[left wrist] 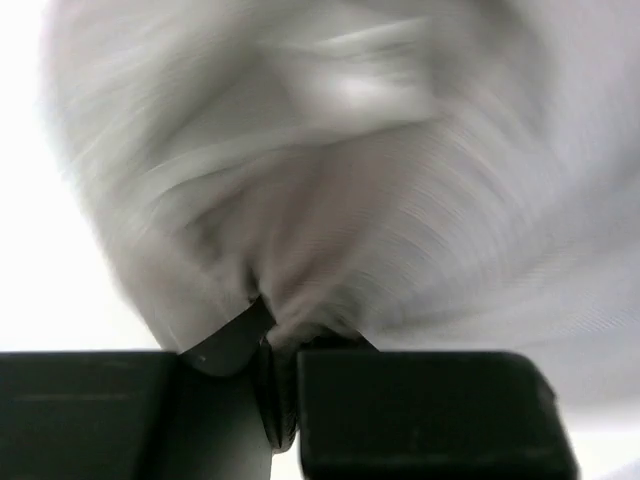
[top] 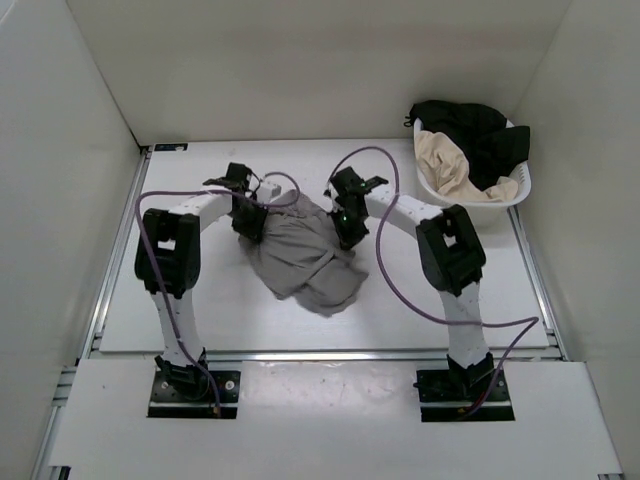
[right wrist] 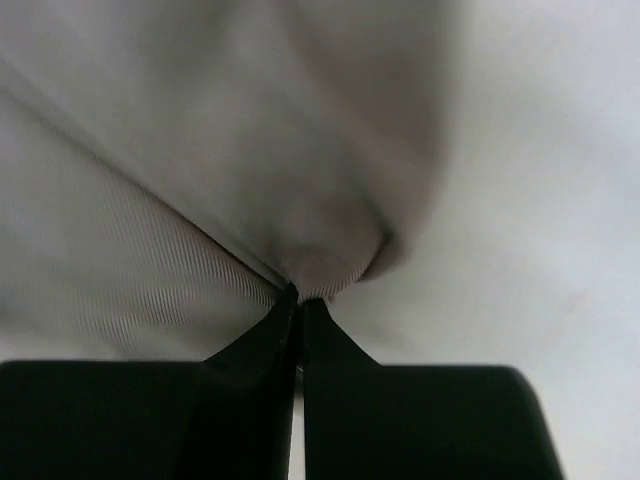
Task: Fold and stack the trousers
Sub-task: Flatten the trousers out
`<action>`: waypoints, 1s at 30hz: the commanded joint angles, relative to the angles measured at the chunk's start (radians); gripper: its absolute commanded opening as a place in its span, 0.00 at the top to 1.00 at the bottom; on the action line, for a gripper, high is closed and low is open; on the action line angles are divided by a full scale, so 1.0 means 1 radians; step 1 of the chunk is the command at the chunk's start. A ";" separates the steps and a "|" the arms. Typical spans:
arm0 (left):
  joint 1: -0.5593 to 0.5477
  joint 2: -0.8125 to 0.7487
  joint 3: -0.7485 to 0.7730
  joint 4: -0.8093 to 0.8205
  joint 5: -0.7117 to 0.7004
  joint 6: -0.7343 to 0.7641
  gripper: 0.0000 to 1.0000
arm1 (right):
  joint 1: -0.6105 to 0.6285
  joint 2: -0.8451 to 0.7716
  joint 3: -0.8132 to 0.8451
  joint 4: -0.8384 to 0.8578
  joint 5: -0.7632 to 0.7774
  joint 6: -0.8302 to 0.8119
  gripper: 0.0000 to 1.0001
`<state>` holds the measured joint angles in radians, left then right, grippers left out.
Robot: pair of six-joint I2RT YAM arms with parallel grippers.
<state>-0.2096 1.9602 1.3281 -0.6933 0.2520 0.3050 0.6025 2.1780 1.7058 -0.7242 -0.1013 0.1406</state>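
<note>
The grey trousers (top: 303, 253) lie bunched between my two grippers on the middle of the table, the lower part spread toward the front. My left gripper (top: 248, 222) is shut on the left upper edge of the trousers; in the left wrist view, blurred fabric (left wrist: 330, 200) fills the frame and is pinched between the fingers (left wrist: 268, 330). My right gripper (top: 347, 228) is shut on the right upper edge; in the right wrist view the fabric (right wrist: 250, 150) is pinched at the fingertips (right wrist: 300, 297).
A white laundry basket (top: 515, 190) holding black and beige garments stands at the back right of the table. White walls enclose the table at the left, back and right. Purple cables loop from both arms.
</note>
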 commanded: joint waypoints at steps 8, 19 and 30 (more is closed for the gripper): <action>-0.033 0.435 0.954 0.103 -0.071 0.226 0.21 | 0.234 -0.156 0.136 -0.173 0.110 -0.144 0.14; 0.099 -0.136 0.384 0.039 -0.169 0.220 0.00 | -0.041 -0.141 0.107 0.103 0.112 0.229 0.11; 0.085 -0.308 -0.228 -0.008 -0.088 0.149 0.00 | -0.118 0.299 0.486 -0.009 0.120 0.321 0.10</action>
<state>-0.0944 1.6497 1.1995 -0.6918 0.1291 0.4843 0.4931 2.4805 2.2349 -0.7124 -0.0029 0.4099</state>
